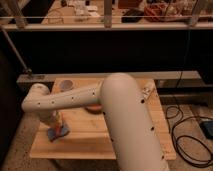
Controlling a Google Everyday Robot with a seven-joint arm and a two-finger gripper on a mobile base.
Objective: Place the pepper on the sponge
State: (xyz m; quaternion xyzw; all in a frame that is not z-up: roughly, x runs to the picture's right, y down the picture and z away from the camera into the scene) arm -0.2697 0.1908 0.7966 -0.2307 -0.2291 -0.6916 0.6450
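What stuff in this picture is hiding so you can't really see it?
- Camera view: the gripper, low over the sponge at the table's left front; the big white arm hides whether it holds the pepper.
- Camera view: the red plate, mostly covered by that arm.
- Camera view: the white thing at the table's right edge, too small to name.

one high view down over arm (125, 115) — tool (57, 125) low above table (85, 139).

wooden table (85, 136): one, light top. white arm (117, 107): crosses the table from right foreground to left. gripper (57, 122): pointing down at the table's front left, over the blue sponge (53, 134). orange pepper (63, 130): over the sponge's middle, at the gripper's tip. dark red plate (93, 108): mostly hidden under the arm.
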